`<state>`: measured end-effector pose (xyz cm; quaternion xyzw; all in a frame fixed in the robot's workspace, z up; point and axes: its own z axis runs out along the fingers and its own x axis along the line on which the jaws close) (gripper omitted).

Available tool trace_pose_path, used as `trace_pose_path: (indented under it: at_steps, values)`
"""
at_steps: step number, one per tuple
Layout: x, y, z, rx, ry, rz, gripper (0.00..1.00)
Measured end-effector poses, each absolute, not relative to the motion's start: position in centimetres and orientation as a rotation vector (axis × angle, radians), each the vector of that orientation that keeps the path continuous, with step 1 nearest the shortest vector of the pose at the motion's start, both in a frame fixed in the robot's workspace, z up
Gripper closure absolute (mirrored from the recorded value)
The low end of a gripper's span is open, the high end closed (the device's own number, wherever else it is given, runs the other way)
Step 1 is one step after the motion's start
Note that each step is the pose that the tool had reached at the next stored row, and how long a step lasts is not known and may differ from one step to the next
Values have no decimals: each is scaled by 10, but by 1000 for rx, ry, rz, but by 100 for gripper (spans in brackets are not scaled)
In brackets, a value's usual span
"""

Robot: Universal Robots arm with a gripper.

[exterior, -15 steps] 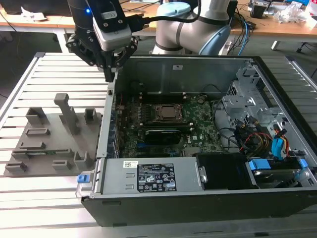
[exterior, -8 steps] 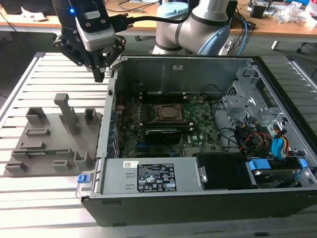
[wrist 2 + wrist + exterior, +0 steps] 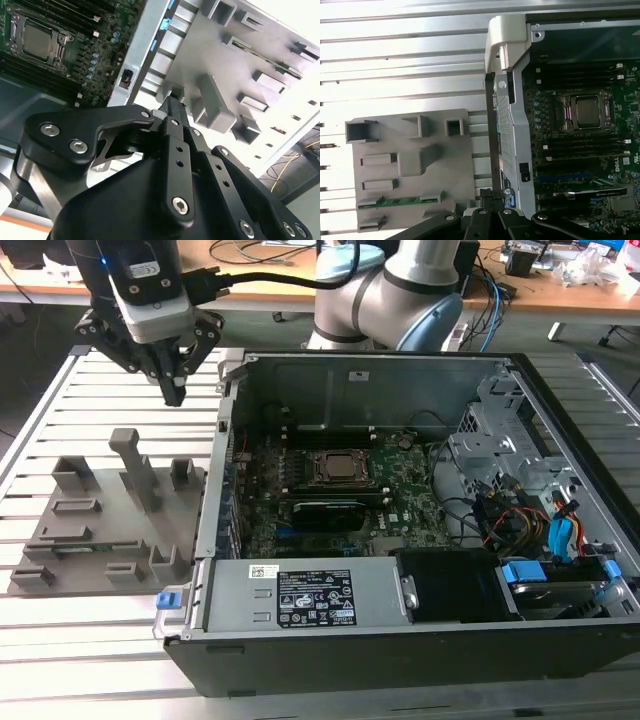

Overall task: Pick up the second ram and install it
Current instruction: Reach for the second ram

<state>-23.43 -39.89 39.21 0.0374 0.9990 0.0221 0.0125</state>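
The second ram [image 3: 395, 201] is a slim green stick standing on edge in a slot of the grey holder [image 3: 410, 165] on the slatted table. It also appears in the exterior view as a thin green strip [image 3: 88, 546] and in the second wrist view [image 3: 260, 54]. My gripper [image 3: 174, 395] hangs above the table beyond the holder's far edge, at the exterior view's left of the open computer case [image 3: 300, 585]. Its black fingers [image 3: 172, 100] meet at the tips with nothing between them. The black memory slots [image 3: 580, 75] lie beside the CPU socket [image 3: 585, 111].
The case's raised metal side wall [image 3: 222, 470] stands between the holder and the motherboard [image 3: 410, 505]. A tall grey post [image 3: 135, 465] rises from the holder. The arm's base [image 3: 390, 290] sits behind the case. Cables and drives [image 3: 530, 530] crowd the case's right end.
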Motion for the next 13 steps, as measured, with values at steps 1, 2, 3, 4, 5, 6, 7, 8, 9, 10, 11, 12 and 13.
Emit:
trace_pose_path:
  at_steps: [1,2,3,4,5,6,7,8,9,10,11,12,13]
  values:
    - [-237,-399,392,117,3114,69,89]
    - [-239,-399,392,117,3114,69,89]
    - [-240,-399,392,117,3114,69,89]
    - [-244,-399,392,117,3114,69,89]
    - [-247,-399,392,116,3114,69,89]
    - [-250,-399,392,116,3114,69,89]
    - [-252,-399,392,117,3114,69,89]
    - [-255,-399,392,117,3114,69,89]
    - [-257,-399,392,117,3114,69,89]
    - [-259,-399,392,117,3114,69,89]
    - [-261,-399,392,117,3114,69,89]
    - [-263,-399,392,117,3114,69,89]
    - [-265,-399,392,116,3114,69,89]
